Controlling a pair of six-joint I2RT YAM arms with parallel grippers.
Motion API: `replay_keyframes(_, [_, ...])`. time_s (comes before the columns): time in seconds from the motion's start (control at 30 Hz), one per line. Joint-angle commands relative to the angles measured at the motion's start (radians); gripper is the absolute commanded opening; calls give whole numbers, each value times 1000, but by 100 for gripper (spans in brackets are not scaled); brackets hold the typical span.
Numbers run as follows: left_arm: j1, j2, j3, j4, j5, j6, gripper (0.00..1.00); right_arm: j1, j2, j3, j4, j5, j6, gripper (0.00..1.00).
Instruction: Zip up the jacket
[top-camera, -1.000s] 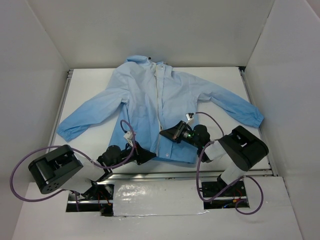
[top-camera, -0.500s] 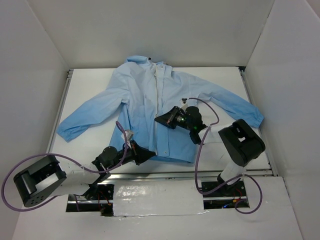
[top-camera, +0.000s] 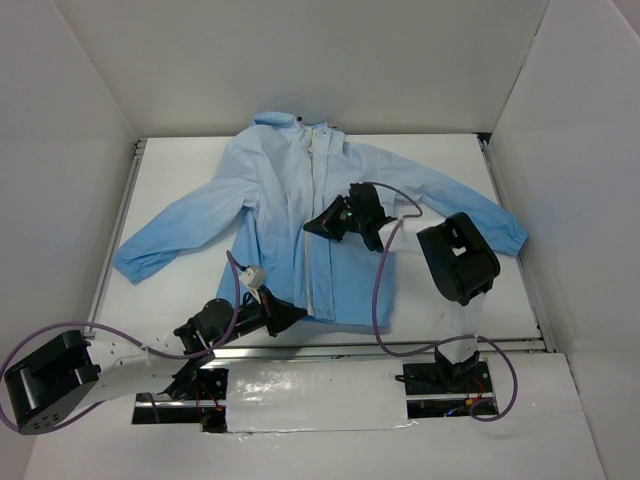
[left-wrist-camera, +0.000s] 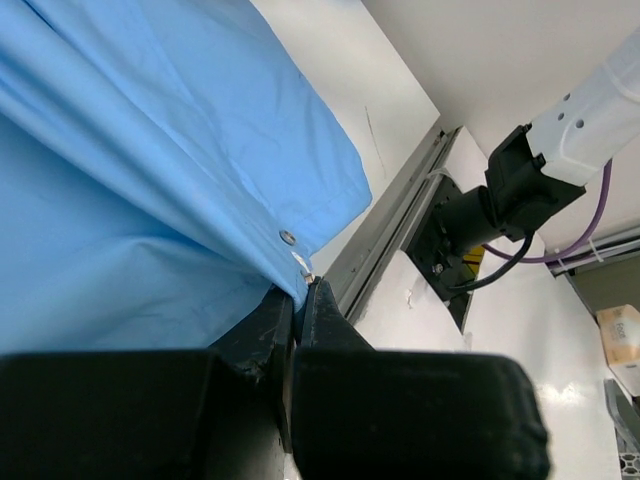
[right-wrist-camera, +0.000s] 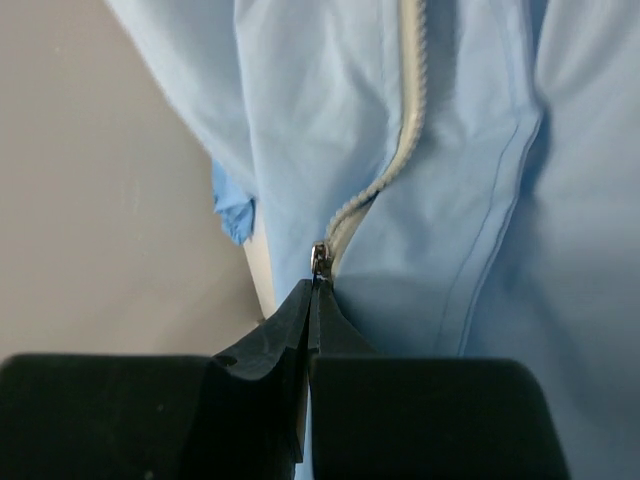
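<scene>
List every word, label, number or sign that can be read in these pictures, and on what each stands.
None can be read in any view.
The jacket shows no print or label, only a plain snap near its hem.
A tan box at the edge of the left wrist view may bear marks, but it is too small and blurred to read.

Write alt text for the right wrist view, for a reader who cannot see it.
The right gripper is shut on the small metal zipper pull of a light-blue jacket that fills most of the view. A whitish zipper strip curves away from the pull to the top edge, and a grey wall shows at the left.
</scene>
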Motion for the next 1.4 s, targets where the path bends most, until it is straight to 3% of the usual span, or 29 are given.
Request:
replay_keyframes(0.0, [-45, -46, -90, 39, 107, -5, 0, -70, 57, 135, -68, 155, -46, 0])
replay_keyframes(0.17, [-51, -86, -101, 22, 110, -16, 0, -100, 118, 231, -199, 198, -87, 0])
replay_keyframes(0.7, [-85, -213, -105, -105, 125, -31, 0, -210, 317, 615, -326, 141, -178, 0])
replay_keyframes(0.9, [-88, -248, -118, -143, 121, -33, 0, -230, 301, 607, -268, 155, -198, 0])
replay_keyframes(1.1, [-95, -270, -107, -150, 166, -19, 0, -270, 362, 721, -300, 141, -213, 0])
replay_keyframes(1.23, [-95, -288, -61, -269, 100, -4, 0, -262, 332, 685, -252, 65, -204, 0])
replay_keyframes(1.27, [-95, -291, -49, -313, 67, -2, 3, -255, 301, 575, -155, 53, -198, 0])
replay_keyframes(1.3, [-97, -287, 15, -355, 37, -2, 13, -242, 231, 527, -123, 43, -207, 0])
replay_keyframes(1.33, [-95, -282, 43, -425, -29, -1, 40, -217, 194, 483, -103, 42, -219, 0])
replay_keyframes(1.37, [-95, -259, 71, -459, -60, -1, 54, -203, 161, 435, -28, 33, -235, 0])
